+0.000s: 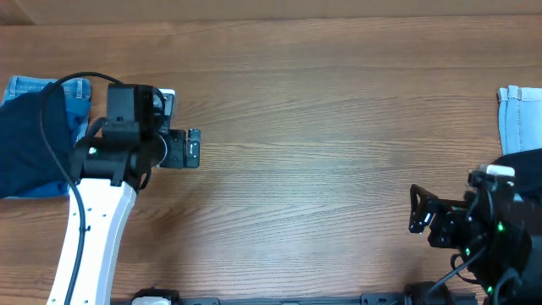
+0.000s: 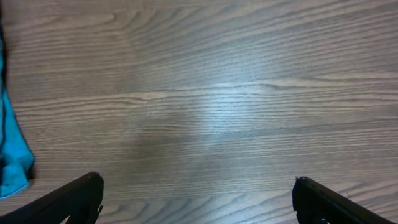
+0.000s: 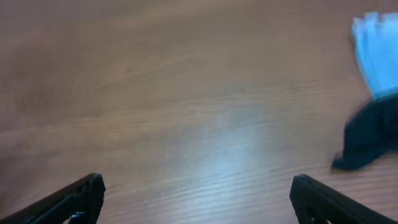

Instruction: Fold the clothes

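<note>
Status: no garment is spread in the working area; the middle of the tabletop (image 1: 322, 110) is bare in all three views. A dark navy garment (image 1: 25, 148) lies at the left edge of the overhead frame, draped loosely over a blue denim piece (image 1: 72, 89). It looks unfolded, though most of it is cut off by the frame. At the right edge sits a pale blue piece (image 1: 521, 119) with squared edges, probably folded, and a second dark piece (image 3: 367, 140) just below it, shape unclear. The left jaws hover wide open near the left pile, holding nothing. The right jaws, at lower right, are likewise fully spread and empty. By your count, at least the dark garment remains: it needs fetching, flattening and folding.
</note>
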Robot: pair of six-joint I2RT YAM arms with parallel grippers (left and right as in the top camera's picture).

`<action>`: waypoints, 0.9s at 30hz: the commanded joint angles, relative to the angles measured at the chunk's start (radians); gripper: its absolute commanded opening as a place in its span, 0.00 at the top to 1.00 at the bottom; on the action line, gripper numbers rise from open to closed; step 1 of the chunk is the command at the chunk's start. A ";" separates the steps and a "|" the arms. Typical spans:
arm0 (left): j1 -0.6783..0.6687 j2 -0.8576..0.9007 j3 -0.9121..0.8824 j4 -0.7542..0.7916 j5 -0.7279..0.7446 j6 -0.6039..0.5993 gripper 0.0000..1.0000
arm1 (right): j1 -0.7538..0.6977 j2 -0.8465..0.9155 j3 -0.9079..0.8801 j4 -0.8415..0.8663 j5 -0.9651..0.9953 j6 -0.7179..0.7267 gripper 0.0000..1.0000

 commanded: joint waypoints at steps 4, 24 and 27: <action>0.005 0.088 0.002 0.000 0.001 -0.006 0.00 | 0.005 -0.328 -0.381 0.336 0.021 -0.117 0.00; 0.005 0.127 0.002 0.001 0.001 -0.006 0.00 | 0.006 -0.566 -1.037 1.021 0.020 -0.194 0.00; 0.005 0.127 0.002 0.001 0.001 -0.006 0.00 | 0.006 -0.566 -1.037 1.021 0.020 -0.194 0.00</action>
